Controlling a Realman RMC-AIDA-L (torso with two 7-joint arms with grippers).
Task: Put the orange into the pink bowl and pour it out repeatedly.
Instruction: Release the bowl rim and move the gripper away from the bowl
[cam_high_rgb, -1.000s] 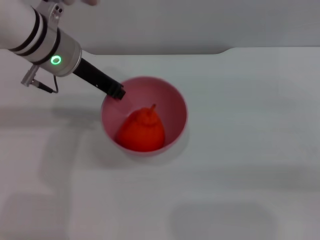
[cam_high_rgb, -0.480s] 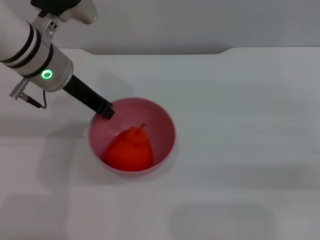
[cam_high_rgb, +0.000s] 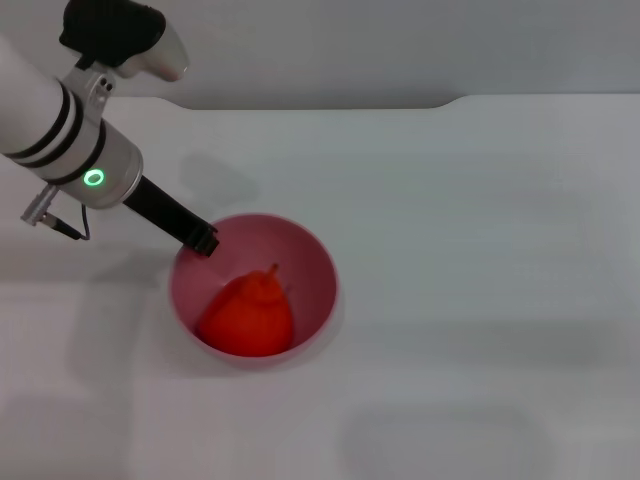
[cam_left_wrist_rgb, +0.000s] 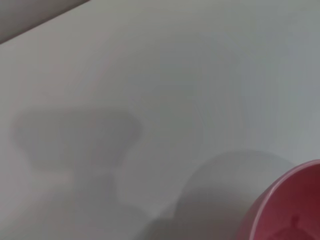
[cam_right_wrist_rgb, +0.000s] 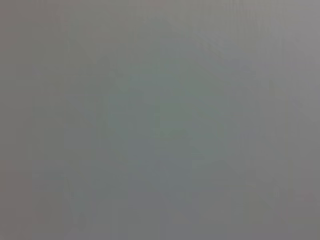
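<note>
The pink bowl (cam_high_rgb: 255, 290) stands upright on the white table, left of centre in the head view. The orange (cam_high_rgb: 247, 316) lies inside it, toward the near left side, stem nub up. My left gripper (cam_high_rgb: 203, 240) comes in from the upper left and is shut on the bowl's far-left rim. In the left wrist view only a part of the bowl's rim (cam_left_wrist_rgb: 280, 197) shows at one corner, with a bit of the orange (cam_left_wrist_rgb: 295, 231) inside. The right gripper is out of view; its wrist view shows only plain grey.
The white table (cam_high_rgb: 470, 250) spreads to the right and front of the bowl. Its back edge (cam_high_rgb: 330, 104) meets a grey wall, with a step in the edge at the back right.
My left gripper has pulled the bowl, with the orange in it, toward the front left of the table over the last second. The bowl stays upright.
</note>
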